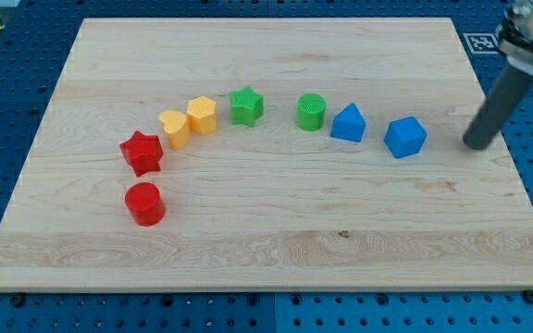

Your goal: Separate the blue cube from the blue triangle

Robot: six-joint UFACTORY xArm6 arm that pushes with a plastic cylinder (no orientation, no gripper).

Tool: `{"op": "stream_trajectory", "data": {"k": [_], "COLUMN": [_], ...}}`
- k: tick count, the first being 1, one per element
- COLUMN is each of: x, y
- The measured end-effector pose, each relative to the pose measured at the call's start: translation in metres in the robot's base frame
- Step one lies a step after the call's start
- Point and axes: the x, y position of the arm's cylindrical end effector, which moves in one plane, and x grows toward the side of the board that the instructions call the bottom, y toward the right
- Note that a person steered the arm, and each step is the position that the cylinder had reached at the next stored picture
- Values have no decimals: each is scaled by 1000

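The blue cube (404, 138) sits at the view's right end of an arc of blocks on the wooden board (266, 259). The blue triangle (348, 123) lies a short gap to its left, apart from it. My tip (477, 145) rests on the board to the right of the blue cube, a clear gap away and touching no block. The rod rises toward the view's top right.
The arc runs on leftward: a green cylinder (311, 112) beside the blue triangle, a green star (245, 105), a yellow hexagon (202, 115), a yellow heart (175, 129), a red star (142, 152) and a red cylinder (144, 203). Blue perforated table surrounds the board.
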Motion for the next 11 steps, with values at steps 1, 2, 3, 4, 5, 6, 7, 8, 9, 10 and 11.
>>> {"op": "stream_trajectory", "data": {"k": [1, 2, 3, 4, 5, 6, 7, 8, 9, 10, 11], "x": [-34, -33, -18, 2, 4, -3, -28, -29, -24, -3, 10], "y": [-23, -32, -54, -57, -58, -58, -58, -58, -58, -63, -65]}}
